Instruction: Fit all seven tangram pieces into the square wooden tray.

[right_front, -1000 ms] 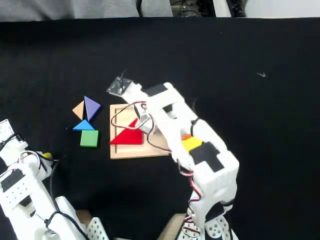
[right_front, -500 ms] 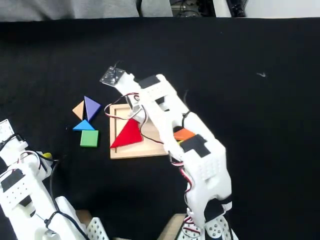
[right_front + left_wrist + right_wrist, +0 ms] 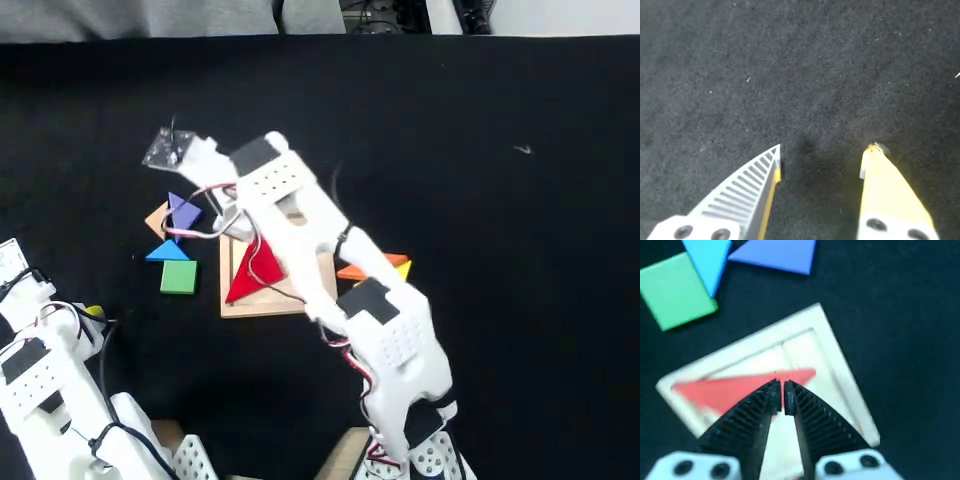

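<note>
The square wooden tray (image 3: 238, 308) lies on the black worktop (image 3: 500, 200), left of centre. A red triangle (image 3: 250, 283) rests inside it, toward its left side, and light wood shows bare beside it. The right arm (image 3: 300, 230) stretches from the near edge across the tray toward the far left, hiding much of it. In its wrist view, the right gripper (image 3: 780, 390) hangs over the red triangle with its black ribbed fingers (image 3: 752, 410) drawn together and nothing between them.

Four loose pieces sit just left of the tray. A purple triangle (image 3: 186, 211) and a tan piece (image 3: 154, 216) touch each other farthest away. A blue triangle (image 3: 165, 251) comes next, and a green square (image 3: 178, 277) lies nearest. Right of the tray, an orange piece (image 3: 360, 271) and a yellow piece (image 3: 404, 268) peek out from under the arm.

The left arm (image 3: 40, 370) sits at the near left corner, well apart from the pieces. The left gripper (image 3: 822, 160) points at bare worktop with its fingers spread apart and nothing held.
</note>
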Tool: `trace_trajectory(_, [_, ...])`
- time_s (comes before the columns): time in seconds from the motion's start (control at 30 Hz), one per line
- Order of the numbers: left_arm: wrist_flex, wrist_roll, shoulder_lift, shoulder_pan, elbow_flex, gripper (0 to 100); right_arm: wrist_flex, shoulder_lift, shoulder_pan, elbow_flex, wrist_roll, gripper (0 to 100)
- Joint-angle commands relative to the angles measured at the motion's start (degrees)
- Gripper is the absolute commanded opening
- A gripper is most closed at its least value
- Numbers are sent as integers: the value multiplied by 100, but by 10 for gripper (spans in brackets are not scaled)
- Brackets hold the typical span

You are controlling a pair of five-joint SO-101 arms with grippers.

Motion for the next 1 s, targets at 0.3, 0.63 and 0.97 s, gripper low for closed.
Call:
trace_trajectory(0.3, [-35,9,-44,66,-31,259,-668,-3477,202,3952,44,12])
trace_trajectory(0.63, [-35,9,-44,66,-31,259,-1802,-3073,167,5068,-237,169])
trace_trajectory(0.97, [-35,9,-44,66,-31,259,-1952,-1727,167,4057,-246,159])
